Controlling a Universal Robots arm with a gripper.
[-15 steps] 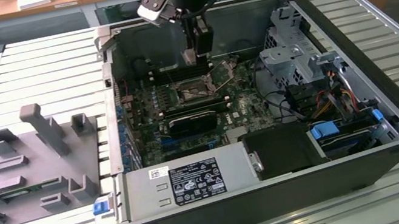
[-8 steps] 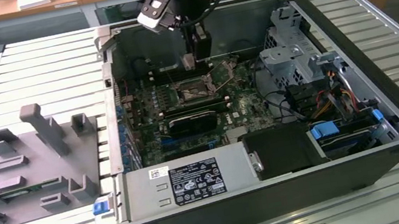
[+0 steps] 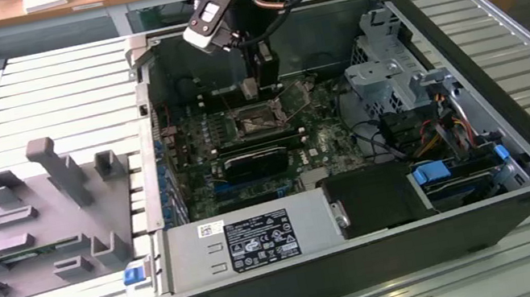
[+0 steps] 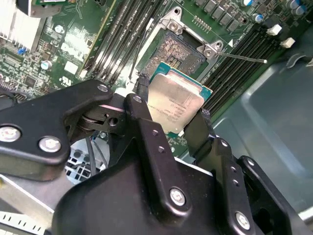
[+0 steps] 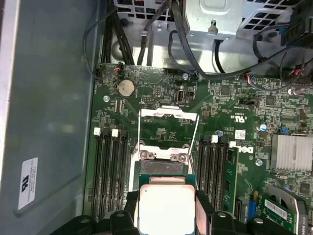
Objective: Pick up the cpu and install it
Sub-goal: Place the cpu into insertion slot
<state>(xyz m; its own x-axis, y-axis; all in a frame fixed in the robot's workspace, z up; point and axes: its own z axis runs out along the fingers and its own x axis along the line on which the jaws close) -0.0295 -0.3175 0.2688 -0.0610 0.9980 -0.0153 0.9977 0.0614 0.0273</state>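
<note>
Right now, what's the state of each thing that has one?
gripper: shut on the cpu, gripping two opposite edges.
cpu: held above the motherboard near the socket, not seated.
socket: open, contacts exposed.
load plate: flipped open.
computer case: lying on its side, open on top.
</note>
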